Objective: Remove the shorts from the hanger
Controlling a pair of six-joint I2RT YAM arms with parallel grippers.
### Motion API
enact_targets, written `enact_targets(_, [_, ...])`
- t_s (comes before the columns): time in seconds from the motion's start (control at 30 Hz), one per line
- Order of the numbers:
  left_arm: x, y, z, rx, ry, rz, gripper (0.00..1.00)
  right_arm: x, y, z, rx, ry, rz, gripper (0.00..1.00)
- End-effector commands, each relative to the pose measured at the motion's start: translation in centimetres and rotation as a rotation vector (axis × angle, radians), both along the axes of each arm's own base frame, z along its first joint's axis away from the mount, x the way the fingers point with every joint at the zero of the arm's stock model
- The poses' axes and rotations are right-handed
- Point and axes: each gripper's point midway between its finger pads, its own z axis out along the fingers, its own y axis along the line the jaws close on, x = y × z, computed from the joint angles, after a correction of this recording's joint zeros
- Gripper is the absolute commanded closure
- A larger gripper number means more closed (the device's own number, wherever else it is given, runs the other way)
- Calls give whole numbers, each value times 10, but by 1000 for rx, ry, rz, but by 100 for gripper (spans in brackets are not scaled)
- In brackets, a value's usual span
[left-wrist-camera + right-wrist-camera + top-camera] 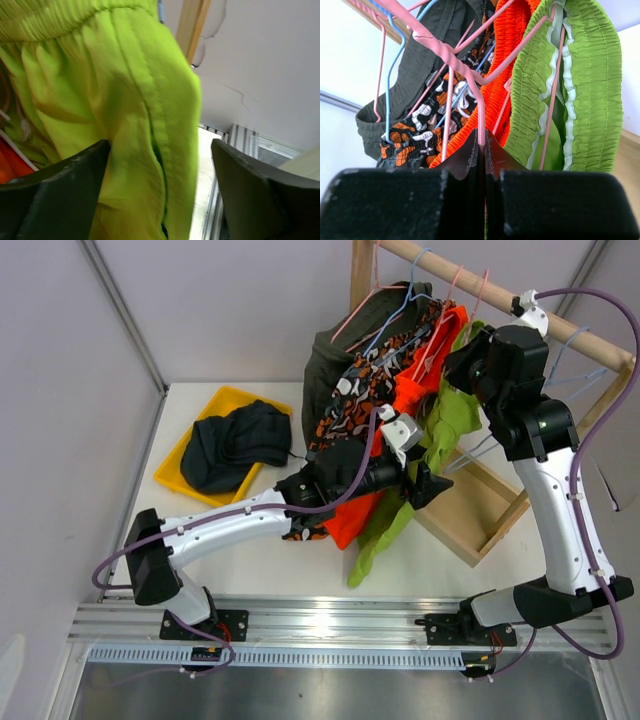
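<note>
Lime green shorts point(448, 422) hang on a pink hanger point(451, 48) at the right end of the row. Beside them hang orange shorts point(412, 390), camouflage shorts point(350, 412) and dark olive shorts point(328, 360). Navy shorts point(235, 445) lie in the yellow tray point(178, 468). My left gripper point(160, 150) is open with a fold of the lime shorts point(125, 100) between its fingers; the left finger point(75, 180) touches the cloth. Up at the rack, my right gripper point(482, 132) is shut on a thin wire of the pink hanger, next to the lime waistband point(590, 75).
A wooden rod point(560, 335) carries several pink and blue wire hangers. The rack's wooden base frame point(480, 512) lies on the table at the right. A wall post rises at the back left.
</note>
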Motion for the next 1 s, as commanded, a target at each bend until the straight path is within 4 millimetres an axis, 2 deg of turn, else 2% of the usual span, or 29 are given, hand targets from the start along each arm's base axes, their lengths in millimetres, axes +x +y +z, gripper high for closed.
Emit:
enact_targets(0.0, [11,-2,34,-72,-71,55,18,-9,-2,51,50,-142,11,100])
enact_targets(0.2, [24,3,39,-71,-92,130,38,-30,-4,64,86,-143,30,100])
enact_targets(0.33, [26,8,44,-76,-100,150,51,-42,-2,63,112,-131,54,100])
enact_targets(0.4, [25,11,46,-85,-100,154,62,-47,0,61,127,-124,72,100])
enact_targets(0.47, [23,15,50,-95,-98,157,67,-52,4,60,141,-119,97,100])
enact_targets(0.5, [23,16,51,-97,-99,156,66,-53,6,60,150,-119,103,100])
enact_targets(0.57, [19,20,57,-108,-97,151,57,-56,10,60,163,-117,122,100])
enact_targets(0.6, [18,22,61,-111,-98,146,48,-55,12,60,164,-118,130,100])
enact_targets(0.63, [16,23,60,-111,-96,141,28,-55,13,61,167,-120,136,100])
enact_targets(0.67, [14,28,67,-125,-97,141,22,-53,14,63,168,-122,136,100])
enact_targets(0.87, [7,45,78,-163,-102,147,10,-48,21,70,180,-131,154,100])
enact_targets(0.93, [5,50,83,-175,-104,153,12,-50,22,74,191,-136,160,100])
enact_targets(0.97, [5,50,82,-174,-104,153,19,-49,23,74,193,-139,160,100])
